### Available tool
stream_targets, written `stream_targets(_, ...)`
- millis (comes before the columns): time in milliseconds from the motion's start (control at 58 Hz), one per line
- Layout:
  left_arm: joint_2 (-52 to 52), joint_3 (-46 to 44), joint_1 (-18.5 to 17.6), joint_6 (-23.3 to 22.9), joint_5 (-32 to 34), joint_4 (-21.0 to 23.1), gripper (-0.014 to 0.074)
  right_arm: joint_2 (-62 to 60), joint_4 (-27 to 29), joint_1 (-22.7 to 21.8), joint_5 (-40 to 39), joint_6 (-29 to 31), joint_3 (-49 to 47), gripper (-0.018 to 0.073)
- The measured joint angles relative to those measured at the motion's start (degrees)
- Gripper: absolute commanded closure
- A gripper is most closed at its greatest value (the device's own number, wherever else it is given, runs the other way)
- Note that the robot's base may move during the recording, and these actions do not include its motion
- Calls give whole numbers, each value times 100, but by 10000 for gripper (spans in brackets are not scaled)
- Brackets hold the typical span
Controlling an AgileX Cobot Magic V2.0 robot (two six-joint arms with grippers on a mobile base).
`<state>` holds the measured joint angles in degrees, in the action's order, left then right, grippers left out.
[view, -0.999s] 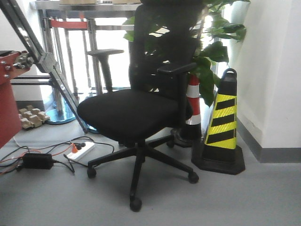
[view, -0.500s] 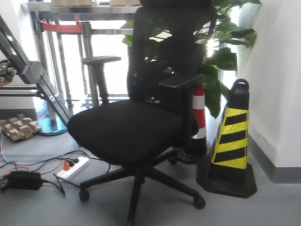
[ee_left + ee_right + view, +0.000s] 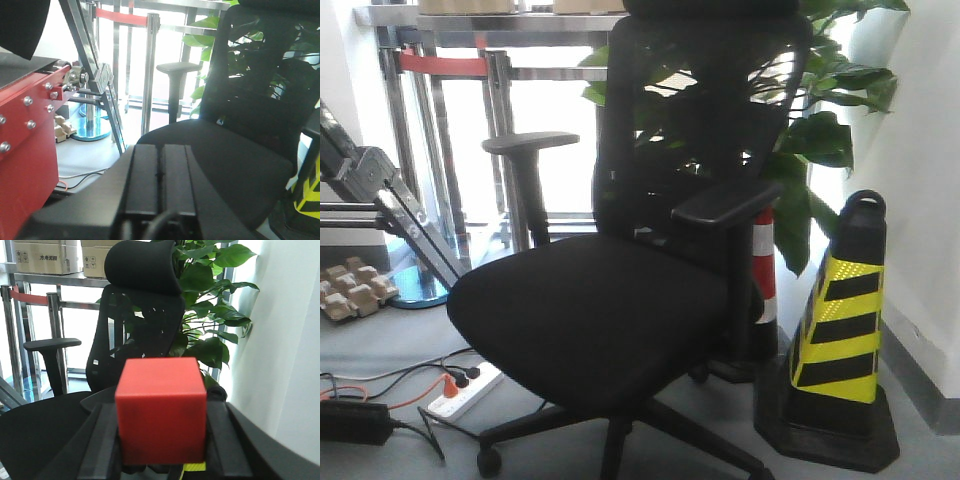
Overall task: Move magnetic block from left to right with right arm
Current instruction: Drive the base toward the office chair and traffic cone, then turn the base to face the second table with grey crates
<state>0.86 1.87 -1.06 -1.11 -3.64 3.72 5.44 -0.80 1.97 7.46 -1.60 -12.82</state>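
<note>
exterior front-facing view: a black office chair (image 3: 620, 290) with a mesh back fills most of the frame, its seat facing the camera. a yellow-and-black striped cone (image 3: 842, 340) stands on the grey floor (image 3: 380, 350) just beside the chair, near the white wall. a leafy green plant (image 3: 820, 120) rises behind the chair back. a white power strip (image 3: 460, 392) with cables lies on the floor under the seat's edge. neither claw nor the magnetic block shows in this view.

left wrist-mounted view: the left claw (image 3: 160, 147) is clenched, its two flat black fingers (image 3: 142, 170) pressed together along a thin seam, with nothing between them. a red metal frame (image 3: 25, 130) studded with silver bolts sits close at one side. the chair's seat lies ahead of the fingertips, and a steel post (image 3: 150, 75) carrying a red belt stands further back by the bright window.

right wrist-mounted view: the magnetic block (image 3: 161, 400), a plain red cube, is gripped in the right claw (image 3: 161, 420), one black finger (image 3: 102, 440) against each side face. it is held up in the air, with the chair's headrest and the plant behind it. cardboard boxes (image 3: 47, 255) sit on a shelf up high.
</note>
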Motion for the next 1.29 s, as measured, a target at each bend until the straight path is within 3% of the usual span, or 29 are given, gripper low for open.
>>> stream_targets(1292, 0, 0, 0, 0, 0, 0, 713, 0, 0, 0, 0, 0, 0, 282)
